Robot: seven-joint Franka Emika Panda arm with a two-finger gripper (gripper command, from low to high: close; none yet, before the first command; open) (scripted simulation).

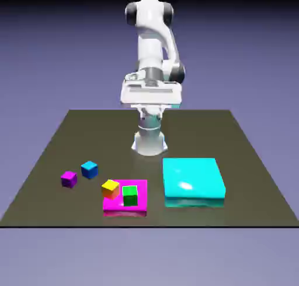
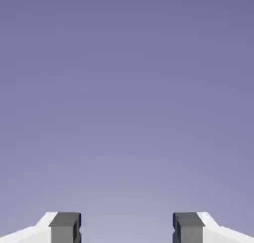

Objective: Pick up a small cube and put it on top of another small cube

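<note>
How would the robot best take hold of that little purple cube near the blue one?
Probably from straight above, fingers closing on two opposite flat sides of the purple cube. It sits flat on the table with its top clear. The blue cube stands close by, so closing on the faces away from it looks safest. The gripper is open.

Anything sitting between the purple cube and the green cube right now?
Yes: in the exterior view the yellow-orange cube sits between the purple cube and the green cube, at the magenta slab's corner.

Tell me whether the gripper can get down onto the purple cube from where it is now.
Probably yes. The purple cube sits alone on the table, apart from the blue cube, nothing above it. The gripper is open and empty.
</note>
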